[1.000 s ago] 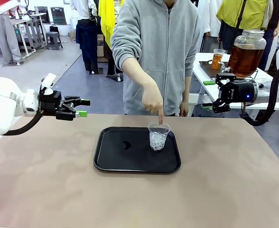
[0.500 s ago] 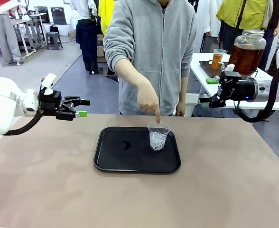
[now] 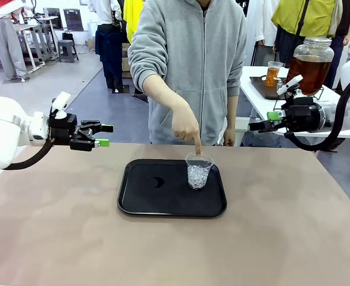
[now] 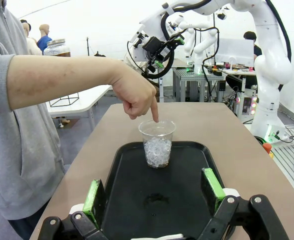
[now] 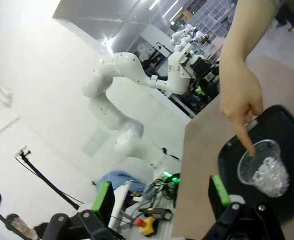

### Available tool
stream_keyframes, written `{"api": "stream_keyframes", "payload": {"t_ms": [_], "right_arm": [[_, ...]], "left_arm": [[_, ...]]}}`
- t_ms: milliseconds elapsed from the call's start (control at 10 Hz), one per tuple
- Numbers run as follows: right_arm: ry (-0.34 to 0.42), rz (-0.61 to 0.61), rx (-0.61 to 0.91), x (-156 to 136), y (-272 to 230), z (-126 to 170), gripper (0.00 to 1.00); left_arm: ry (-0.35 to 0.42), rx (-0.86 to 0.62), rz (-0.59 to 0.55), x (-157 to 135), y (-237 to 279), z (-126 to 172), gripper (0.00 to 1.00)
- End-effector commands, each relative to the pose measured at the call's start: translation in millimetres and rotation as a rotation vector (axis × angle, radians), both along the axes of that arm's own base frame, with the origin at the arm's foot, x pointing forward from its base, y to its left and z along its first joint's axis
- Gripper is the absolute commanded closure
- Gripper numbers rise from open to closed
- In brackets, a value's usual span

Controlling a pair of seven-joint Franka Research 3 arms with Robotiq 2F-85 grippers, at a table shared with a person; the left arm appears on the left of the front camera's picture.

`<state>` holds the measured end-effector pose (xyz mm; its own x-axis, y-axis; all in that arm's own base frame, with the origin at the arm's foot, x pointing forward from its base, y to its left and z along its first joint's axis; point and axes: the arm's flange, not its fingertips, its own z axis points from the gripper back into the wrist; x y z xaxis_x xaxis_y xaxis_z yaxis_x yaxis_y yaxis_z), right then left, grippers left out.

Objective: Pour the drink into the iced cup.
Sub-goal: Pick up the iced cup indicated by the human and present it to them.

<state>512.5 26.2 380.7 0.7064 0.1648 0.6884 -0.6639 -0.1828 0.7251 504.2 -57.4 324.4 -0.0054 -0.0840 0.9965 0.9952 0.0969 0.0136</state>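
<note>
You are at the very start of the pour: nothing is held yet. The left gripper (image 3: 105, 135) hangs over the table's left edge, fingers spread apart and empty, aimed across at the tray (image 3: 139, 205). The right gripper (image 3: 264, 121) hangs off the far right corner, its fingers also wide apart and empty; its wrist view looks back down at the cup (image 3: 199, 170). The cup stands upright on the right half of the tray with ice (image 3: 197, 177) in its lower part and no liquid showing. The person's hand (image 3: 187, 126) points a finger down at its rim, touching or just above; you can't tell which.

The drink (image 3: 306, 76) sits in the lidded jar (image 3: 311, 56) on the side table (image 3: 255, 71) beyond the right gripper. It is well apart from both sets of fingers and away from where the right ones face. The left gripper is right across the table from it.

So the step in hand is fetching the drink, and the right arm looks better placed. Your next move likely calls for turning that wrist toward the jar. The jar looks broad and round, so judge whether the fingers can span it or whether carrying the cup over is wiser; any tap is hidden. Let the hand leave the cup first
</note>
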Motion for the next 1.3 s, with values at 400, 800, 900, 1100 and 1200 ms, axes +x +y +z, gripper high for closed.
{"api": "stream_keyframes", "payload": {"t_ms": [400, 800, 900, 1100, 1200], "right_arm": [[0.0, 0.0, 0.0, 0, 0, 0, 0.0], [-0.178, -0.068, -0.024, 3, 2, 3, 0.0], [-0.327, -0.11, -0.012, 1, 4, -2, 0.0], [-0.504, -0.154, 0.006, -3, 6, -22, 0.0], [-0.574, -0.162, 0.02, -4, 7, -29, 0.0]], "left_arm": [[0.009, 0.007, 0.003, 0, -1, 4, 0.0], [0.009, 0.007, 0.003, 0, -1, 4, 0.0], [0.009, 0.007, 0.003, 0, -1, 4, 0.0], [0.009, 0.007, 0.003, 0, -1, 4, 0.0], [0.009, 0.007, 0.003, 0, -1, 4, 0.0]]}}
